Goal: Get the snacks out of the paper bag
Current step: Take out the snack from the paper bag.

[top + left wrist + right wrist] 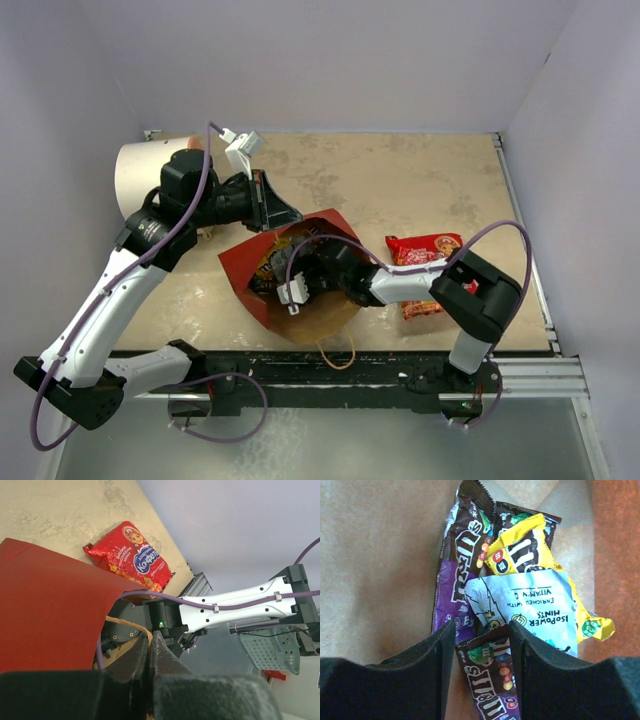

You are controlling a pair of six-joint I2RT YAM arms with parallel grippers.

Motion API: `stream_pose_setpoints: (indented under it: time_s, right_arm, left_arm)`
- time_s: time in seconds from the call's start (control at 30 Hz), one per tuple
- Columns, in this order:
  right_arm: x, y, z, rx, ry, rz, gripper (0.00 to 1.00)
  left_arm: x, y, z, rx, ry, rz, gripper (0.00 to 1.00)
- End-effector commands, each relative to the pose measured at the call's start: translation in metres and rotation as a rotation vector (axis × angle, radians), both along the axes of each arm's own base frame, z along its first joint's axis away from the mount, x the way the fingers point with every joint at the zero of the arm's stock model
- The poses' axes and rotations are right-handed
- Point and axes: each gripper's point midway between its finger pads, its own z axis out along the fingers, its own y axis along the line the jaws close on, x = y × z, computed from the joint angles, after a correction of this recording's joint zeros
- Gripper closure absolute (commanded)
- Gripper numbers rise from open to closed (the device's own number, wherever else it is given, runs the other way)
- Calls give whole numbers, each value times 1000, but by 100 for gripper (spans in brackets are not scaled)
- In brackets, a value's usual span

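The red paper bag (pixel 318 225) lies on its side, its brown-lined mouth facing the near edge. My left gripper (pixel 272 210) is shut on its tan cord handle (pixel 142 630) at the upper rim; the left wrist view (pixel 149 642) shows the jaws together. My right gripper (pixel 288 272) is inside the bag, open (pixel 480 630), its fingers either side of a dark purple-brown candy packet (pixel 495 680). Beyond lie another brown packet (pixel 465 545), a yellow packet (pixel 520 550) and a silvery wrapper (pixel 530 610). The large red packet (pixel 425 268) lies on the table right of the bag.
A white cylinder (pixel 145 175) with an orange end stands at the back left, behind my left arm. The bag's other cord handle (pixel 337 355) hangs over the table's near edge. Grey walls close the table on three sides.
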Motion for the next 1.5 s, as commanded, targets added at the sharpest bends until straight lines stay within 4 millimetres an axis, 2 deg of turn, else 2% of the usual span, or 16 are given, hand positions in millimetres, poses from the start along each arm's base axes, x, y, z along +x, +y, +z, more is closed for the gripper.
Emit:
stream_pose_setpoints:
  time_s: [0.0,0.1,0.23,0.33,0.47,0.77,0.87,0.97,1.17,1.27,1.33,1.47]
  right_arm:
    - [-15,2,29,41,19,68,49]
    - [-23,1,39,55,41,88,44]
    - [-33,9,50,118,71,98,42]
    - [-46,13,45,108,95,132,41]
    - [-50,13,36,59,96,151,43]
    - [-32,14,7,-38,52,88,45]
    - [-11,21,8,-4,-5,-21,45]
    - [1,28,11,19,-28,-61,47]
    - [12,36,11,36,-40,-93,59]
    - [13,35,16,46,-41,-106,74]
    - [9,31,21,53,-38,-100,85]
    - [-9,24,31,81,-18,-48,98]
  left_arm:
    - [0,-5,24,-64,-92,-24,100]
    - [-1,-6,18,-58,-85,-37,100]
    - [-4,-7,13,-52,-80,-51,100]
    - [-4,-6,12,-46,-84,-52,100]
    - [-6,-5,12,-47,-84,-56,100]
    - [-7,-9,16,-63,-92,-81,100]
    - [-6,-8,18,-57,-101,-78,100]
    - [-6,-7,18,-42,-102,-77,100]
    - [-7,-6,16,-29,-94,-78,100]
    - [-8,-3,16,-24,-96,-66,100]
    - [-7,-2,15,-17,-98,-54,100]
    - [-3,4,15,2,-111,-17,100]
